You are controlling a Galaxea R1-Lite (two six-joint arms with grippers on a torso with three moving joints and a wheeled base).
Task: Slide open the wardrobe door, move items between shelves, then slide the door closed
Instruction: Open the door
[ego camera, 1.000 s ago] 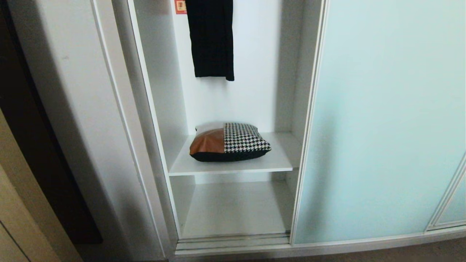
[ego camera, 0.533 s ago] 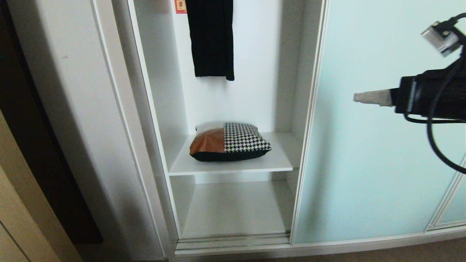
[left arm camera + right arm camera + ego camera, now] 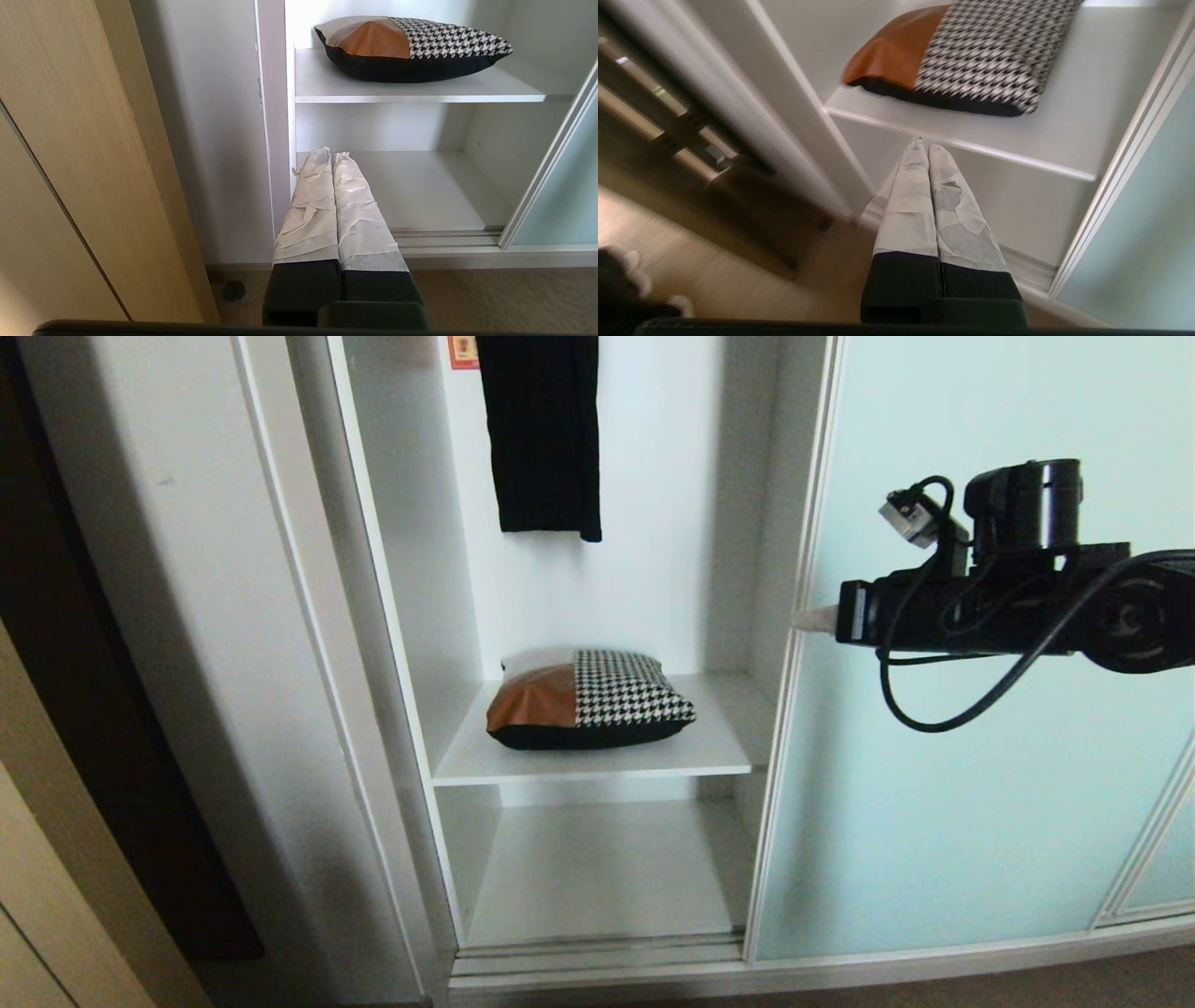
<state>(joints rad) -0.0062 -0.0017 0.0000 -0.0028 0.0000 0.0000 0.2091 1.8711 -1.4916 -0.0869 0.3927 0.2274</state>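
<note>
You have the sliding wardrobe door (image 3: 980, 709) already drawn aside, so the compartment to its left stands open. Take that door's pale frame edge as your landmark. Your right gripper (image 3: 808, 619) reaches in from the right across the frosted glass, level, its taped tips lying over that frame edge; whether they touch it you cannot tell. Its fingers (image 3: 915, 186) are pressed together with nothing between them.

The cushion (image 3: 588, 700) lies flat on the upper shelf (image 3: 653, 761), left of the door edge and lower than the gripper, houndstooth side toward the door, tan patch away from it. Under it, the lower shelf (image 3: 607, 873) is bare. A black garment (image 3: 541, 434) hangs against the back wall above the cushion, with a small red label (image 3: 462, 352) beside it.

Your left gripper (image 3: 332, 156) is low, in front of the wardrobe's white side panel (image 3: 275, 116), far from the door edge, its taped fingers (image 3: 310, 205) closed flat against each other and empty.
</note>
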